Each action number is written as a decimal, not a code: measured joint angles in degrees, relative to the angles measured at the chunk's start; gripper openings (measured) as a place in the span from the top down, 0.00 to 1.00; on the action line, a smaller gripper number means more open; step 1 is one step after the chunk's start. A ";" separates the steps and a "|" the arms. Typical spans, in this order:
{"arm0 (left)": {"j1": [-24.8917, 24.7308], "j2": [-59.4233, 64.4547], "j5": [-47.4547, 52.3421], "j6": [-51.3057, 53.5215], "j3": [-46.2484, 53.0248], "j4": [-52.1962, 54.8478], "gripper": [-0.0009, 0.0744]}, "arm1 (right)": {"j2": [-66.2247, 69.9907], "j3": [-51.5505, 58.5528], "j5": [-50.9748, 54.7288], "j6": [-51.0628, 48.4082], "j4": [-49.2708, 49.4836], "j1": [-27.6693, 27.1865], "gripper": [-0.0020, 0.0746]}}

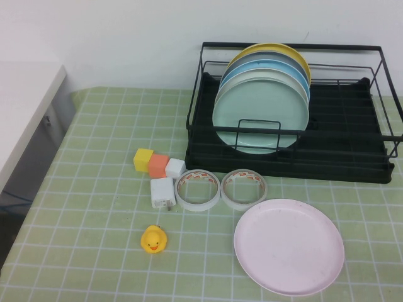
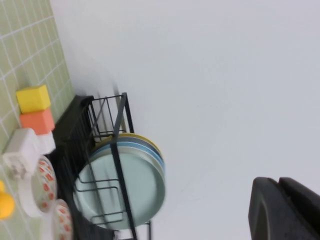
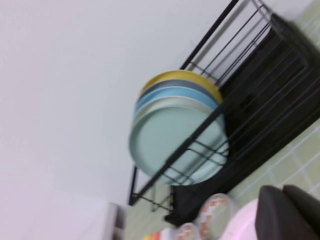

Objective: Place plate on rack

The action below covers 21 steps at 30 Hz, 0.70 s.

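Note:
The pale pink plate lies flat on the green checked table at the front right, in front of the black wire rack. The rack stands at the back right and holds several upright plates on its left side. Neither gripper shows in the high view. My left gripper is raised off the table with its fingers shut together and empty; the rack is far from it. My right gripper is shut and empty, raised short of the pink plate, with the rack beyond.
A mint-green plate fronts the blue and yellow plates in the rack. Two tape rolls, yellow, orange and white cubes, a white plug and a rubber duck lie left of the pink plate. A white counter stands at the far left.

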 joint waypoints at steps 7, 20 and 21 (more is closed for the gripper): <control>0.00 0.00 4.55 14.14 -0.56 1.88 0.99 | 0.00 0.00 -4.16 -5.74 2.56 0.00 0.98; 0.00 27.58 20.43 29.53 -19.09 24.77 0.99 | 0.00 0.00 -2.63 -11.96 3.18 0.00 0.98; 0.00 30.86 22.09 30.27 -21.21 27.18 0.99 | 0.00 0.00 -1.18 -11.96 3.18 0.00 0.98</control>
